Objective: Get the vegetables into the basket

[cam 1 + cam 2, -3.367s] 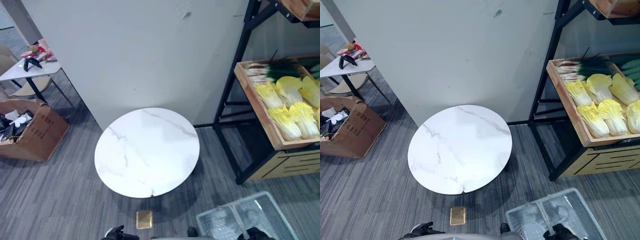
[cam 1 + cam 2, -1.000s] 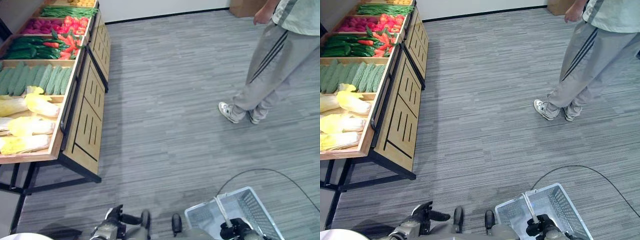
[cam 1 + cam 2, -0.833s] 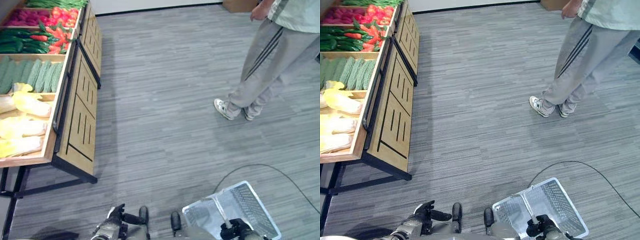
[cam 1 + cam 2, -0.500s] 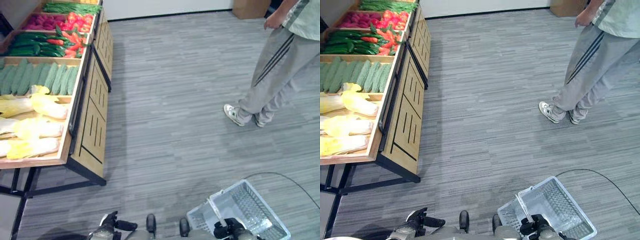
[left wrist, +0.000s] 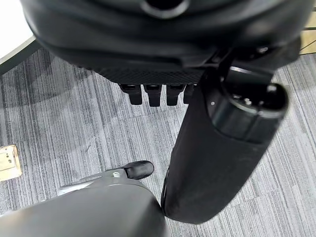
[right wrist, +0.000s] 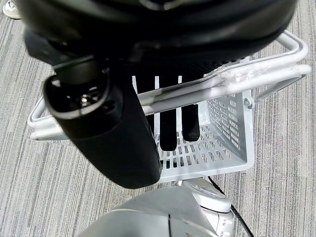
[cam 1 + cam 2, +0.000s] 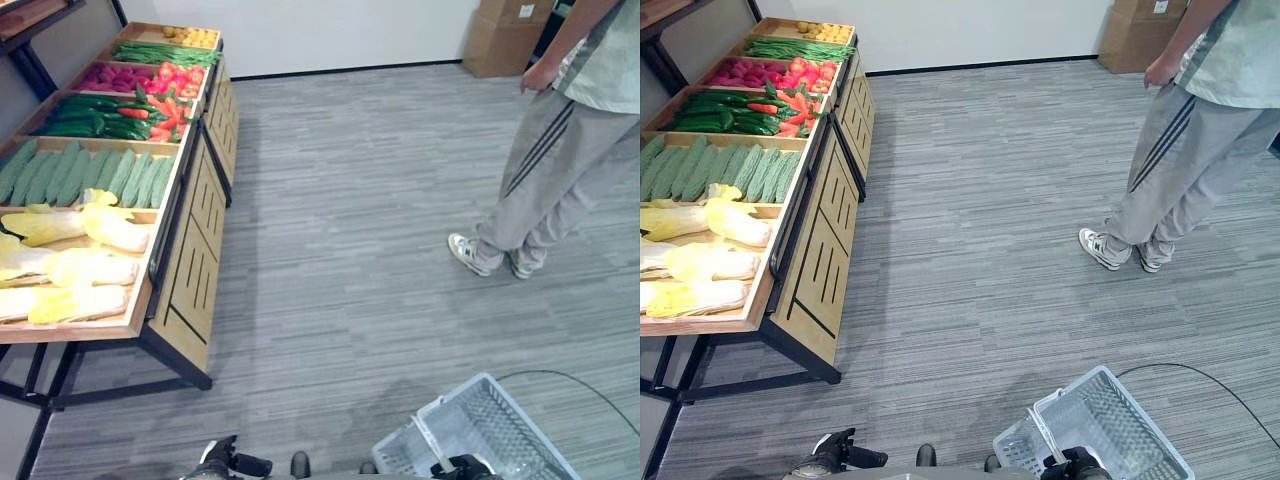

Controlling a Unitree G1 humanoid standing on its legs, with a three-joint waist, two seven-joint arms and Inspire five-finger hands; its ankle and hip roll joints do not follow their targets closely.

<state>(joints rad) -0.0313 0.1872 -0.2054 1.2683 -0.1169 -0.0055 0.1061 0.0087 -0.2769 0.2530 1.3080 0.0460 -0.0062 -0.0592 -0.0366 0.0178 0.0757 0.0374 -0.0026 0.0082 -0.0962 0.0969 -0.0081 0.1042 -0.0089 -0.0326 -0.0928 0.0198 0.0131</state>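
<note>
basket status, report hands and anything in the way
Right hand curled round the handle of the basket, basket empty. Left hand hangs low, holding nothing. Vegetables on the wooden stand, ahead left. Person stands ahead right.

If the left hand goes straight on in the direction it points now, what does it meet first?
Probably the grey carpet floor. The left hand points down, empty, fingers open, with nothing between; depth is hard to judge.

You have one grey basket (image 7: 1110, 425), one wooden produce stand (image 7: 800, 215) and one person (image 7: 1185, 150) on the floor. Along the stand's near edge lie about six yellow cabbages (image 7: 710, 262); the green gourds (image 7: 725, 170) behind them number roughly eight.
</note>
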